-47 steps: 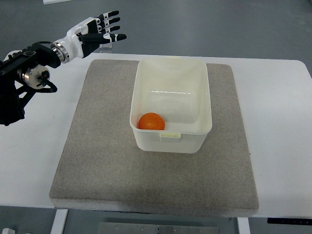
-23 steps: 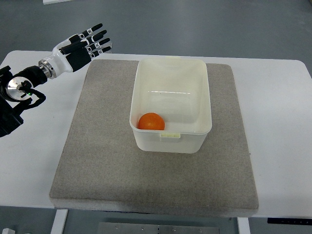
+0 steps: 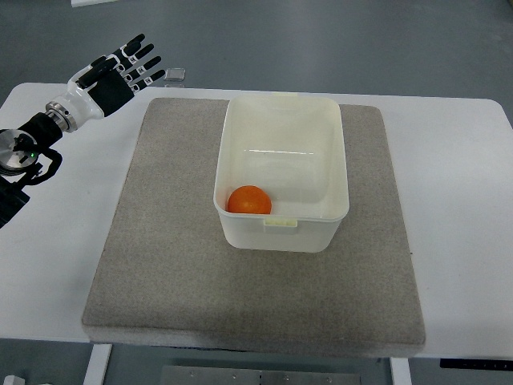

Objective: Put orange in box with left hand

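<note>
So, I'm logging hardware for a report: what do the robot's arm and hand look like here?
Only the left arm shows. The left hand has a white back, black fingers with small white markings and a silver wrist ring. The forearm is black, with a round silver joint cap and a tiny green light.

**Camera setup: single top view**

One camera only; no second view, so no overlap to record. It looks down steeply from the robot's own side of the white table (image 3: 465, 160), facing away from the robot. The far table edge runs along the upper part of the frame, grey floor beyond it. Framing is moderately near: the grey mat (image 3: 160, 265) fits whole, while the table's near corners are cut off. The left arm enters from the left edge.
</note>
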`<state>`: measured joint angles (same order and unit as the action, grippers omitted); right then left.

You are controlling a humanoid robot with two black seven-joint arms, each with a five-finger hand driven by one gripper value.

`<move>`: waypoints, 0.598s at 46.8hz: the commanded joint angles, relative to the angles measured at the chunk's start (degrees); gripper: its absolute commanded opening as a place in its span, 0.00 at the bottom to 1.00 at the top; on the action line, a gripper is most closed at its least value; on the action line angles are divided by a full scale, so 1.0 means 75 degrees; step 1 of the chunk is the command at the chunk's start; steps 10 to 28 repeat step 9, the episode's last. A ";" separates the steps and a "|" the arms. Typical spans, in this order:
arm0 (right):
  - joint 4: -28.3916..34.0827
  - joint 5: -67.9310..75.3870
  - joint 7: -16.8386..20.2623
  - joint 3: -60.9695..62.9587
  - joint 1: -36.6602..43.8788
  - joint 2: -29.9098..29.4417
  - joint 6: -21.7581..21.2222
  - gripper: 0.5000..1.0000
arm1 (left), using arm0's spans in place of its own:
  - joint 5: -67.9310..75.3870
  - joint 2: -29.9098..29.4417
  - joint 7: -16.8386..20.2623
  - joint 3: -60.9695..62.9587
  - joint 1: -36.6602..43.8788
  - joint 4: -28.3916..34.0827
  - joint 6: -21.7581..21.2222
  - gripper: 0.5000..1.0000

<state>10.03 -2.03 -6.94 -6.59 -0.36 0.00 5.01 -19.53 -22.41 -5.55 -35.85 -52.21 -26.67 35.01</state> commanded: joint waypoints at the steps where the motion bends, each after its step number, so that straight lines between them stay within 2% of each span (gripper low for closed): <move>1: -0.0001 0.0002 0.0011 0.0000 -0.0010 0.0000 0.0012 0.86 | 0.0002 0.0000 0.0002 -0.0002 0.0048 0.0017 -0.0002 0.99; 28: 0.0022 -0.0022 -0.0013 -0.0035 -0.0022 0.0000 0.0012 0.86 | 0.0002 -0.0035 0.0002 -0.0013 0.0071 0.0017 -0.0002 0.99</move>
